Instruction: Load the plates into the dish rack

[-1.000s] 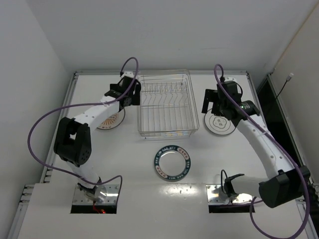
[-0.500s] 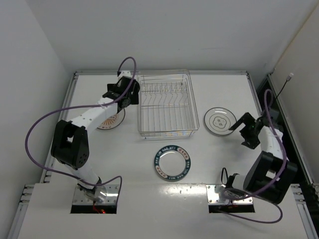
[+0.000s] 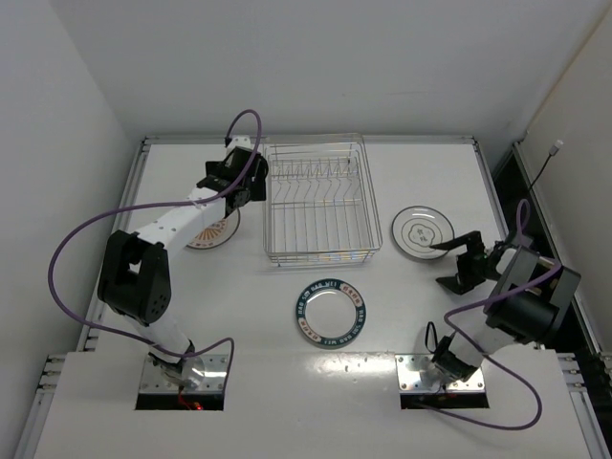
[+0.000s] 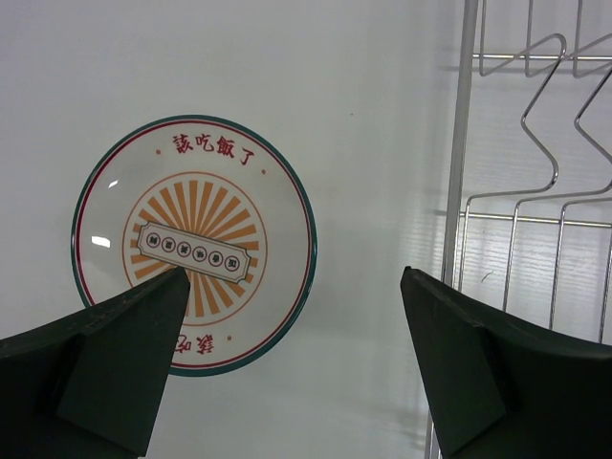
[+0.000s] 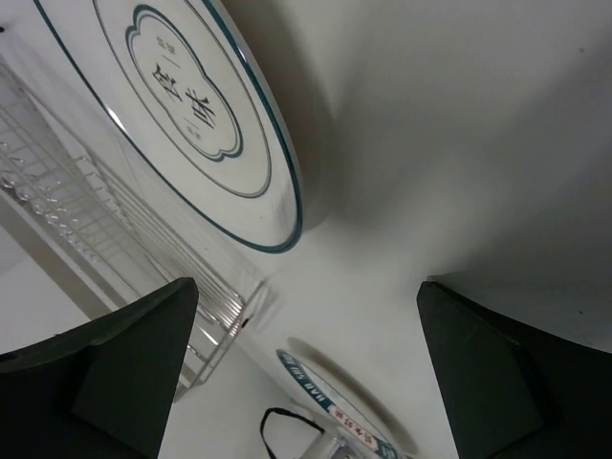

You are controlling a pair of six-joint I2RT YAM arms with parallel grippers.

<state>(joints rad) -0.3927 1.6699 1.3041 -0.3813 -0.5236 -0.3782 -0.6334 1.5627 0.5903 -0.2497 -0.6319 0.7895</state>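
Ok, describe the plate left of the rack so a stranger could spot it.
Start at the silver wire dish rack in the middle. Just off its left side lies the sunburst plate. Only it has orange rays at its centre.

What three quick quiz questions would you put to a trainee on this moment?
1. True or false: a plate already stands in the dish rack.
2. Which plate lies below the left arm's fingers? A. blue-rimmed plate B. sunburst plate C. grey-marked plate
3. Fill in: the right arm's fingers are ____.
Key: 1 false: the blue-rimmed plate, sunburst plate and grey-marked plate all lie flat on the table. 2 B. 3 open.
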